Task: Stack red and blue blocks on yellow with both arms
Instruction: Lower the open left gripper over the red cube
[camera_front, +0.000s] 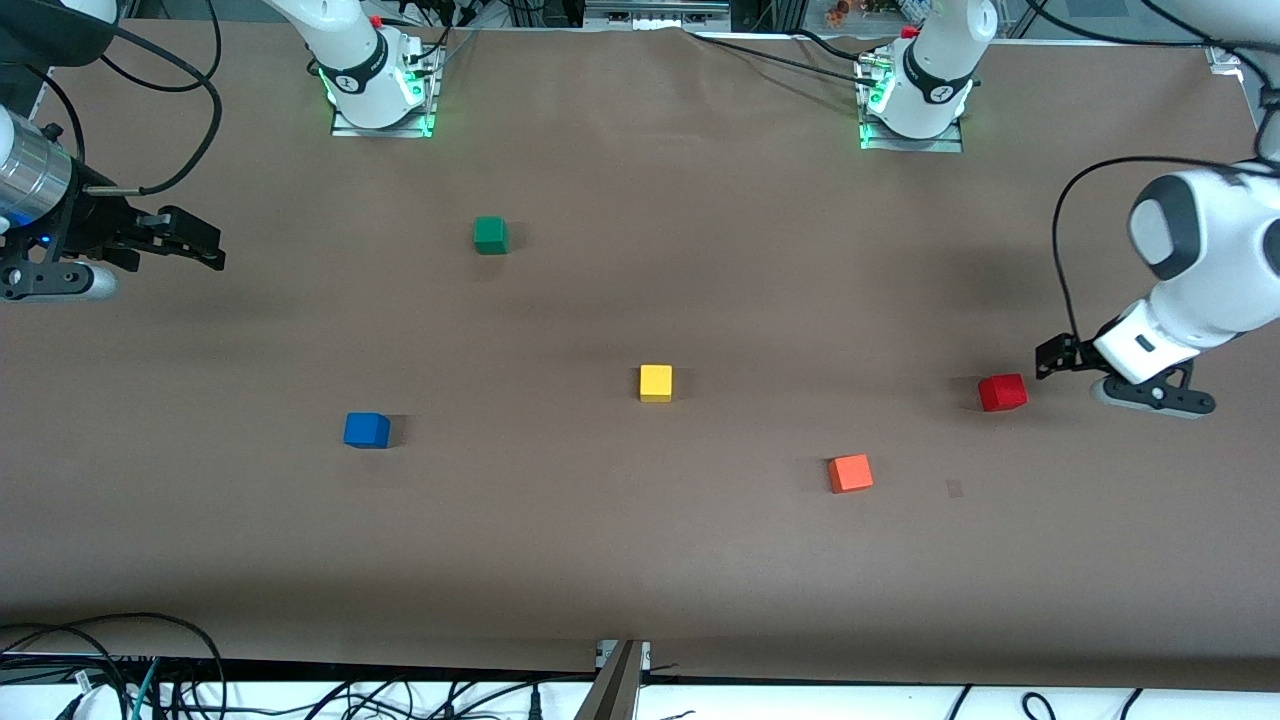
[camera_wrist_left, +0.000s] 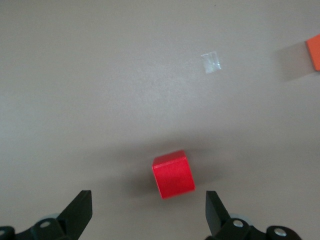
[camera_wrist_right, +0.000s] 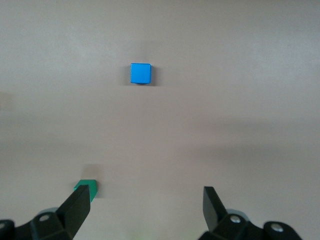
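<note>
The deep red cube lies toward the left arm's end of the table. My left gripper is open and empty, low beside it on that end. In the left wrist view the red cube lies just ahead of the gap of the left gripper, untouched. The blue cube lies toward the right arm's end and shows in the right wrist view. My right gripper is open and empty, up over that end; it shows in its wrist view. The yellow cube sits mid-table, bare.
An orange-red cube lies nearer the front camera, between the yellow and red cubes; its edge shows in the left wrist view. A green cube lies toward the bases and shows in the right wrist view. A small tape patch marks the table.
</note>
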